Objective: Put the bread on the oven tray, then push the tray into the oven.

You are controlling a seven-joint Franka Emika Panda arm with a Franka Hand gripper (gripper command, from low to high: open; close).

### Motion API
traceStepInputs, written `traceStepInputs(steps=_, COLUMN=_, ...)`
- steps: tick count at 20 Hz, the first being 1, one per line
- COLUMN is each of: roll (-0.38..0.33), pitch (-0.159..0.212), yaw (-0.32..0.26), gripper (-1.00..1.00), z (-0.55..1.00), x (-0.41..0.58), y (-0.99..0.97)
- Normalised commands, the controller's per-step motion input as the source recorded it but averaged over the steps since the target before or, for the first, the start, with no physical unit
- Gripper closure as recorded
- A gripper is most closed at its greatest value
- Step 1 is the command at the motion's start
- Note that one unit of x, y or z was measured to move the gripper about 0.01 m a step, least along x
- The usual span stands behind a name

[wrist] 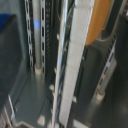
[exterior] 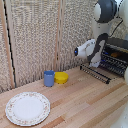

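The oven pan (exterior: pixel 96 73), rigid wire, is seen projecting from the oven (exterior: pixel 116 55) over the desk (exterior: pixel 85 102). The bread (wrist: pixel 98 20), presumably light, is glimpsed on it. The clamp (exterior: pixel 95 62) is at the slats; finger spacing cannot be told. A front-edge hold is judged suitable.

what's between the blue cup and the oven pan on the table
In the exterior view, the yellow bowl sits right beside the blue cup; from there to the oven pan only bare wooden table shows.

cup (exterior: pixel 49 78) beside bowl (exterior: pixel 61 77) (touching), plate (exterior: pixel 27 108) nearer
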Motion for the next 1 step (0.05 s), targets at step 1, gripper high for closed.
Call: traceStepInputs(steps=1, roll=0.018, pitch=0.122, yaw=-0.131, gripper=-1.0, z=0.83, x=0.331, y=0.08)
